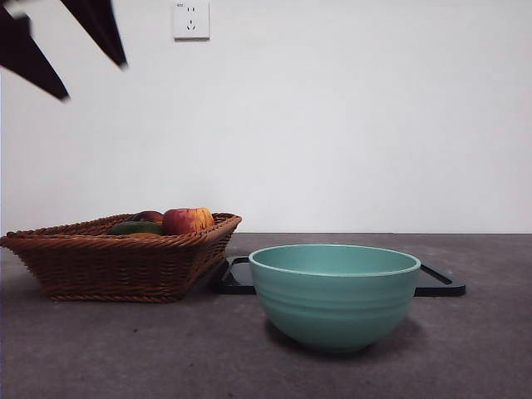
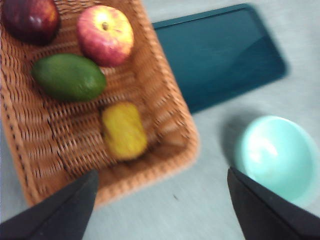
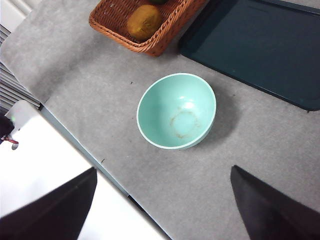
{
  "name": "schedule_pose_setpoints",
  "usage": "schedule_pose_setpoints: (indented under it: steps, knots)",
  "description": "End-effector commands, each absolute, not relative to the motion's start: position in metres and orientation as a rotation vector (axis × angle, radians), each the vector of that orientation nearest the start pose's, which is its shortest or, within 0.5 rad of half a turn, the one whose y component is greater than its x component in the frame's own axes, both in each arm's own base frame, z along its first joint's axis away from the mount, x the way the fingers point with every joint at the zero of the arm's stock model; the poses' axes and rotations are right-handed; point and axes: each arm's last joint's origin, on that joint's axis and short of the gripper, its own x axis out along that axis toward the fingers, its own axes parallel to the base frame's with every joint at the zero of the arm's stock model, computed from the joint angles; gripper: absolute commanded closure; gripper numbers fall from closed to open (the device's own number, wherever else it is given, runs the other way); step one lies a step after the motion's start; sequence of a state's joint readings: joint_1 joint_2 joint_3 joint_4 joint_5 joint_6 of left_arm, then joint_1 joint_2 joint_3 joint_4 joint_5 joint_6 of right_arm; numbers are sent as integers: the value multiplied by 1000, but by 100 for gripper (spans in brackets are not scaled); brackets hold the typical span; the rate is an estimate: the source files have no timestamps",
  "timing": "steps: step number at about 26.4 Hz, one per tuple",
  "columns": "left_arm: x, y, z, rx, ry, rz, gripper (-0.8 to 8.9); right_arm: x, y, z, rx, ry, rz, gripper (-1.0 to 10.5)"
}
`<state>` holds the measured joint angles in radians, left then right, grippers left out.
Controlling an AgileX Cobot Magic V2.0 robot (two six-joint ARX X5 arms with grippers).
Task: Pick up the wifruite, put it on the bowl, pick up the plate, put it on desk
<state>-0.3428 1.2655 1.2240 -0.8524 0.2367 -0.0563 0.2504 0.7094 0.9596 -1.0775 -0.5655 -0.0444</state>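
The left gripper (image 2: 160, 200) hangs above the near corner of the wicker basket (image 2: 170, 155), its two black jaws spread wide apart and holding nothing. The basket holds four fruits: a dark red fruit (image 2: 30, 19), a red-and-yellow apple (image 2: 105, 35), a green fruit (image 2: 69, 77) and the brownish-yellow wifruite (image 2: 124, 131), which lies on the basket floor nearest the gripper, apart from the green fruit. Beside the basket lies a dark tray (image 2: 220, 55) flat on the desk (image 2: 200, 200). The teal bowl (image 2: 280, 157) stands upright on the desk, apart from both basket and tray, and is empty; a faint ring marks its bottom in the right wrist view.

The right gripper (image 3: 162, 200) waits high above the desk's near edge, jaws also spread wide with nothing between them, the bowl beneath and beyond it. In the front view the bowl stands in front of the tray, the basket to its left, and the black tips of one gripper show in the top left corner left of a wall socket (image 1: 191, 20).
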Motion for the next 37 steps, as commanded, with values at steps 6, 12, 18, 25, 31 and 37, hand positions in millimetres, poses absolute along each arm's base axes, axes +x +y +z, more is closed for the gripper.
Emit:
schedule_pose_setpoints:
  steps: [6, 12, 18, 25, 31, 37]
  knots:
    - [276, -117, 292, 50, 990, -463, 408, 98, 42, 332, 96, 805, 792, 519]
    - [299, -130, 259, 86, 1034, -431, 408, 98, 42, 332, 96, 805, 792, 519]
    - [315, -137, 235, 97, 1062, -419, 408, 98, 42, 332, 96, 805, 792, 519]
    - [328, -142, 206, 108, 1120, -409, 408, 98, 42, 332, 96, 804, 792, 519]
    - [332, -144, 193, 116, 1150, -399, 445, 98, 42, 332, 96, 804, 792, 519]
    - [331, -143, 195, 114, 1154, -398, 606, 99, 42, 332, 95, 797, 792, 519]
